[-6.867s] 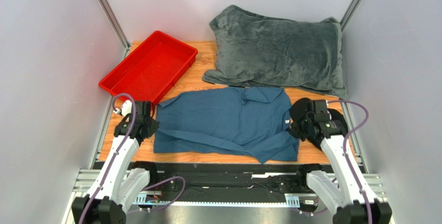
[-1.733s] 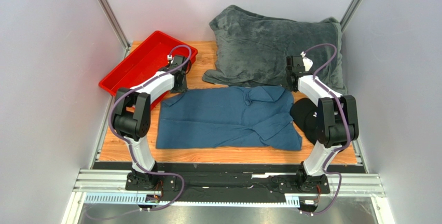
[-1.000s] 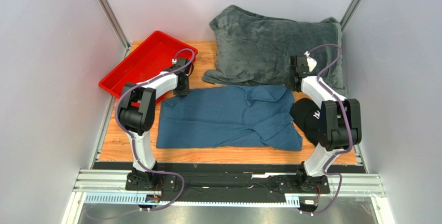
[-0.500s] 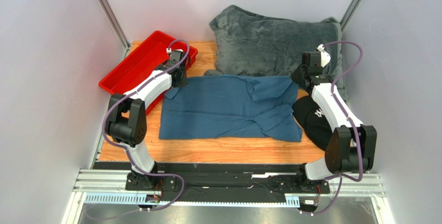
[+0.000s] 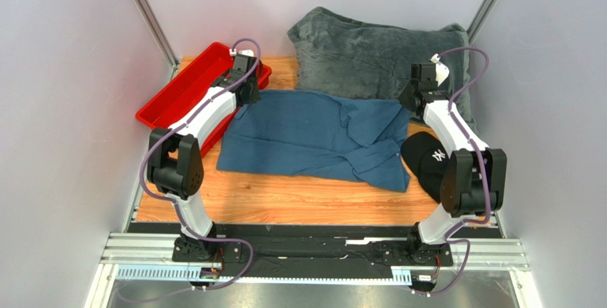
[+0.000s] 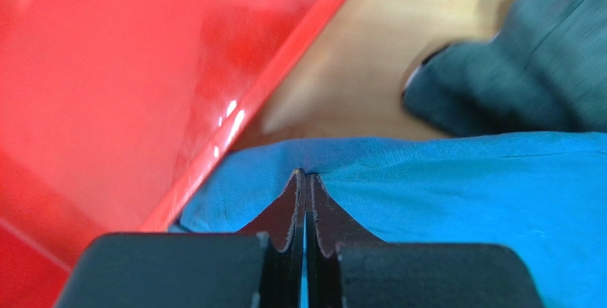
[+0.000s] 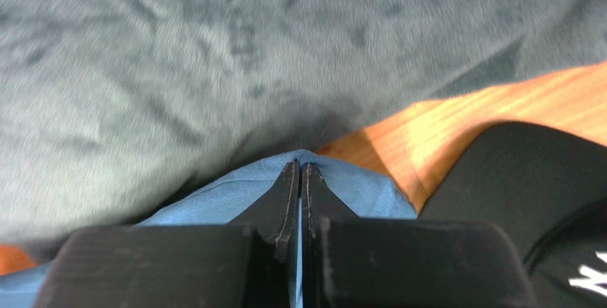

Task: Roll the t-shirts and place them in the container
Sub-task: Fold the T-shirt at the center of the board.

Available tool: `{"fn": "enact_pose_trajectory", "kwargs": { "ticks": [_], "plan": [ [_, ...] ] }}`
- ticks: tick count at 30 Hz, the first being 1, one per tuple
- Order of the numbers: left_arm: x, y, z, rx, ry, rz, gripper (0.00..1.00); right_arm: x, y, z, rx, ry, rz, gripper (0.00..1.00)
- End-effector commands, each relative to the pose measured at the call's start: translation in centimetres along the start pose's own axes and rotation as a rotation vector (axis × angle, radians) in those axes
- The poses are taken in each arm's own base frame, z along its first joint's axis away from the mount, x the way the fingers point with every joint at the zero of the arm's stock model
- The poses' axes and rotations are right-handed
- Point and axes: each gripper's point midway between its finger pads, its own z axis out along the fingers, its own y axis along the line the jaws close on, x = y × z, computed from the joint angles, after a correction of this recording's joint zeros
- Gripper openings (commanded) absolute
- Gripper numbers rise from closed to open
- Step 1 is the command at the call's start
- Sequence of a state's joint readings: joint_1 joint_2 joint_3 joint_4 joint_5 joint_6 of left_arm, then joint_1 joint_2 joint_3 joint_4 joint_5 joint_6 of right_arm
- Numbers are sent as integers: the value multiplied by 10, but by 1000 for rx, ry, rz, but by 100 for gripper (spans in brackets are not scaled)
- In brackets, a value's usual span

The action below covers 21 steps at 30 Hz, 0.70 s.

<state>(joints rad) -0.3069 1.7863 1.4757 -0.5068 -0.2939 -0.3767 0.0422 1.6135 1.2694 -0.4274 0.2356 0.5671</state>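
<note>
1. My left gripper (image 6: 306, 176) is clamped shut, with a pinch of blue cloth bunched at the tips. It holds the far left corner of the t-shirt (image 5: 313, 133).
2. My right gripper (image 7: 299, 167) is shut the same way on the far right corner, and a small peak of blue fabric shows at its tips.
3. The t-shirt hangs stretched between the two grips along its far edge. Its near hem lies on the table (image 5: 285, 197), roughly in the middle. The near right part is rumpled, with a fold doubled over.
4. Surroundings on the left: the red tray (image 5: 187, 87) sits just beside my left grip, its rim close to the cloth.
5. Surroundings on the right: the grey blanket (image 5: 363, 51) lies right behind the far edge, and from above I cannot tell whether the cloth touches it. A black cap (image 5: 427, 162) sits beside the shirt's right side, below my right arm.
6. My reading of the step is that I am spreading the shirt flat before any rolling starts.
7. To do it well:
   - Pull evenly on both corners so the far edge stays straight.
   - Draw the cloth off the blanket's fuzz and lay it down on bare wood.
   - Keep the right corner clear of the cap and the left corner clear of the tray rim.
   - Lower both corners together.
8. Risk: the doubled fold at near right may stay trapped and would make a lumpy roll. It likely needs smoothing once the corners are down.
</note>
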Motion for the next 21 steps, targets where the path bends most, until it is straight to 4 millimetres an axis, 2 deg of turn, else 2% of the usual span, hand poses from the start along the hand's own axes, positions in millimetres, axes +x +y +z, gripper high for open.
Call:
{"fn": "enact_pose_trajectory", "kwargs": {
  "ticks": [1,3,4,6,7,8,9,10,12,14,17,18,19,20,21],
  "plan": [
    [-27,-6,11,-6,-51,52,0,-42,8,14,1,-93,17,0],
    [-35,-6,13,-9,-60,62,4,-42,11,21,-7,-81,10,0],
    [-33,-7,17,-12,-45,67,17,-43,14,25,-7,-72,9,0],
    [-41,-9,14,3,-63,52,35,-44,17,26,-12,-57,0,4],
    [-45,-11,9,20,-76,41,49,-46,17,24,-14,-56,1,10],
    [-46,-14,5,48,-77,31,53,-47,17,22,-14,-56,1,18],
    [-49,-17,1,64,-89,25,59,-48,18,18,-14,-60,2,35],
    [-55,-20,-9,95,-105,14,60,-51,17,9,-16,-62,4,44],
    [-53,-21,-18,116,-109,-16,61,-53,17,-1,-21,-62,5,57],
    [-48,-24,-35,157,-109,-69,61,-52,12,-18,-17,-53,6,62],
    [-27,-21,-53,180,-76,-181,53,-32,-1,-42,-4,-1,27,61],
    [-25,-17,-66,187,-86,-220,45,-19,0,-49,-15,27,20,57],
    [0,-14,-62,182,-37,-241,42,-11,-2,-57,-16,34,21,56],
    [5,-15,-64,192,-36,-300,40,10,-9,-65,-14,64,32,55],
    [7,-12,-75,206,-53,-334,38,24,-8,-72,-24,83,26,53]
  ]
}}
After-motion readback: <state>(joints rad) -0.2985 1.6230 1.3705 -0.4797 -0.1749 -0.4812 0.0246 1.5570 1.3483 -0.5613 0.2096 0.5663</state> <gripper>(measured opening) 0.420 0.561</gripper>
